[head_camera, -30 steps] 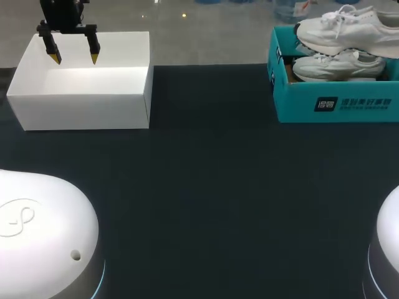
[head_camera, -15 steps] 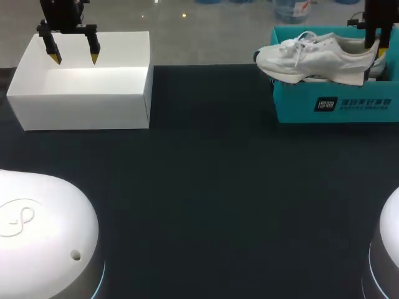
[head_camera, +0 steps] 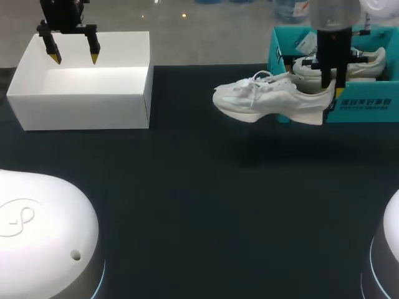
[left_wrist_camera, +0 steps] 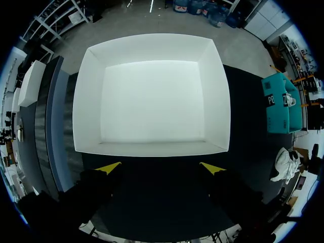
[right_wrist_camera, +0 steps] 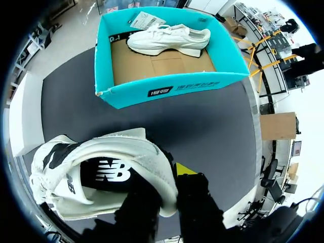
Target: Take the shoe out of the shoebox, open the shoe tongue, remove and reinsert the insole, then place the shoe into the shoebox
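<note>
Right gripper (head_camera: 329, 87) clamps white sneaker (head_camera: 268, 99) by heel, 1 o'clock, just before teal shoebox (head_camera: 361, 111); left gripper (head_camera: 75, 59), fingers apart, over white box (head_camera: 81, 106), 11 o'clock.

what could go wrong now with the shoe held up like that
The right tool grips the shoe only at its heel, with the toe sticking out unsupported above the table. It may sag or slip out on the way down. The heel also hangs close to the front wall of the shoebox, so a swing might bump it.
</note>
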Available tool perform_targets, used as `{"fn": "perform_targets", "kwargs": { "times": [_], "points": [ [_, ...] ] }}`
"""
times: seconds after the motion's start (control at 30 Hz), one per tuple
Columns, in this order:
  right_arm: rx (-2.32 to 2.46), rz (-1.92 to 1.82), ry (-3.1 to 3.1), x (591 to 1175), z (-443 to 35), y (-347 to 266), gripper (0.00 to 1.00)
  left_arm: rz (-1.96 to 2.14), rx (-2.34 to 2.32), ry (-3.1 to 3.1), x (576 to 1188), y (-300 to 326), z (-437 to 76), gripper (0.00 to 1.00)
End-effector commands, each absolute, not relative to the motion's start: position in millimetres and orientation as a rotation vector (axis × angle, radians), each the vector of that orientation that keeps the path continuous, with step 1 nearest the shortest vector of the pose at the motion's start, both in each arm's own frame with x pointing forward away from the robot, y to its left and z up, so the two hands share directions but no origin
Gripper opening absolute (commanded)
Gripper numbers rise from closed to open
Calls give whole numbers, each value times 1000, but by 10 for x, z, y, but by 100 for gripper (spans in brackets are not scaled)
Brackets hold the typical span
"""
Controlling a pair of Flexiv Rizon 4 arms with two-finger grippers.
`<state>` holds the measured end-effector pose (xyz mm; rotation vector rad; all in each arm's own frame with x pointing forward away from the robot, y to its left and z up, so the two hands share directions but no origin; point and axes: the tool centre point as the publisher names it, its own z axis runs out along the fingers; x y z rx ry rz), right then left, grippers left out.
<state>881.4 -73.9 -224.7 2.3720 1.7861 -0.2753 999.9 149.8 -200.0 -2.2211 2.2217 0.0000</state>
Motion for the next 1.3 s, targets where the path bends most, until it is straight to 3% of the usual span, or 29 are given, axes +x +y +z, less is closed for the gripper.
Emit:
{"fn": "perform_targets", "kwargs": {
  "times": [0.03, 0.7, 1.3],
  "points": [
    [2360, -277, 1756, 8581, -2338, -612, 0, 0, -2221, 2222, 10000, 1499, -2000, 100],
    [2376, -385, 1651, 7594, -2633, -26, 0, 0, -2221, 2222, 10000, 1499, -2000, 100],
    [2356, -410, 1665, 7342, -3258, 129, 0, 0, -2221, 2222, 10000, 1499, -2000, 100]
  ]
}}
